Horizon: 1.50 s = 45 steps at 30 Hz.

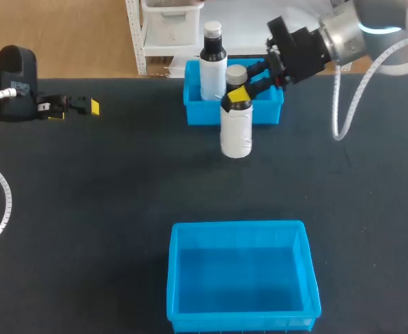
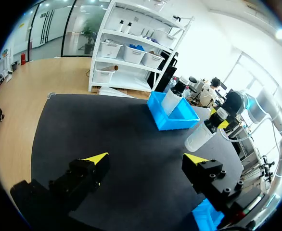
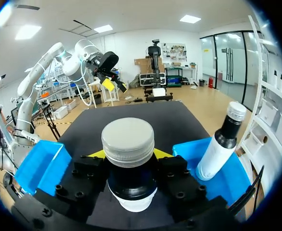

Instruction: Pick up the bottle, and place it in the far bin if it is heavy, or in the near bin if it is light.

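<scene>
**Bottle gripped at the neck, bin not yet chosen**

Head view: the right hand [image 1: 236, 97] is clamped on the black neck of the bottle [image 1: 236, 136], a white one with a grey cap. It is upright, just in front of the far bin [image 1: 193, 115]. I cannot tell whether its base touches the tabletop [image 1: 85, 209]. The far bin holds a second bottle [image 1: 212, 66], standing in its left part. The near bin [image 1: 177, 278] holds no bottle. The left hand [image 1: 82, 106] is well apart, at the tabletop's left side.

Left wrist view: the left hand [image 2: 147, 159] has its fingers spread wide with nothing between them. Far ahead of it, the bottle [image 2: 198, 137] hangs in the other arm's grip beside the far bin [image 2: 177, 118].

Right wrist view: both yellow-tipped fingers press the neck from two sides, just under the cap. The second bottle [image 3: 220, 147] leans in the far bin beside the right hand.

The pick looks like the step in hand. Next comes a lift to judge the weight. A heavy bottle would need to clear the far bin's wall and the second bottle. A light one needs a carry across to the near bin.
</scene>
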Tool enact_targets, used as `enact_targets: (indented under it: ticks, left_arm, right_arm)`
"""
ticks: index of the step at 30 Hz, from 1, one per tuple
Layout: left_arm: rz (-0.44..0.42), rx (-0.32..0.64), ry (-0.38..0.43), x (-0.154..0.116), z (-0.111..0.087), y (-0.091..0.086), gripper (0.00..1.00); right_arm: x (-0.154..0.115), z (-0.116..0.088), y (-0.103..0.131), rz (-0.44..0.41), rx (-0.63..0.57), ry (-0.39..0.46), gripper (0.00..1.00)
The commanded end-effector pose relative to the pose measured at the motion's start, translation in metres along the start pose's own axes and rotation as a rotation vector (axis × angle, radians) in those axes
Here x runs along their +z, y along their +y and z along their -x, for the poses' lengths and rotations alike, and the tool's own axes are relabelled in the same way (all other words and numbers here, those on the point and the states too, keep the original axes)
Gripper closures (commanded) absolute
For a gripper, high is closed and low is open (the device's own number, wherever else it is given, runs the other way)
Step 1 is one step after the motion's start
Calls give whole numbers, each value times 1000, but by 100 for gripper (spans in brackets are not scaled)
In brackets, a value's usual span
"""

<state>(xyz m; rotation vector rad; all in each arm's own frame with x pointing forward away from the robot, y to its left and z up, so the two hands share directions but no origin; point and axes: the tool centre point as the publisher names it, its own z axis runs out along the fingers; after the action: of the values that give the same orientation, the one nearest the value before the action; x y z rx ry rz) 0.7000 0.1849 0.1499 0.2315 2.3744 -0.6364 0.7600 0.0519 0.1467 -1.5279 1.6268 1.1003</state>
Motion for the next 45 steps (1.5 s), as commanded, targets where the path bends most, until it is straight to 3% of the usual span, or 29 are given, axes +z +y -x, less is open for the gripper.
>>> enact_targets:
  ticks: [1, 12, 19, 24, 31, 38, 45]
  left_arm:
    - [0, 0, 0, 0, 0, 0, 0]
    - [0, 0, 0, 0, 0, 0, 0]
    - [0, 0, 0, 0, 0, 0, 0]
    - [0, 0, 0, 0, 0, 0, 0]
    - [0, 0, 0, 0, 0, 0, 0]
    - [0, 0, 0, 0, 0, 0, 0]
    - [0, 0, 0, 0, 0, 0, 0]
  right_arm:
    - [-39, 0, 33, -83, 13, 4, 100]
    - [-128, -16, 75, -233, 108, 24, 100]
    - [-168, -13, 125, -293, 99, 31, 100]
    - [-180, -3, 165, -273, 54, -2, 100]
    - [-164, 24, 219, -193, -27, -6, 100]
    - [-113, 54, 267, -71, -104, 9, 100]
    - [-54, 69, 305, 43, -137, 8, 100]
